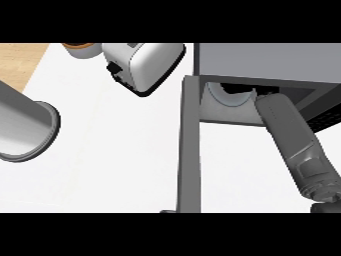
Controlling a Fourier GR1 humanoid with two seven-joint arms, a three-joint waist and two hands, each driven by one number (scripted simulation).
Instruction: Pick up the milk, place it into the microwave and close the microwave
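While the right forearm (298, 145) reaches into the open microwave (276, 60) at upper right, its hand and the milk are hidden inside; grip cannot be told. Door (190, 145) stands open.

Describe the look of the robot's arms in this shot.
The right forearm is a long grey tube with darker grey jointed segments near the lower edge. The left forearm is out of view. No cables or markings show, and neither hand is in view.

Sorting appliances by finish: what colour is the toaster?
White, with a black base and side, in the head view: toaster.
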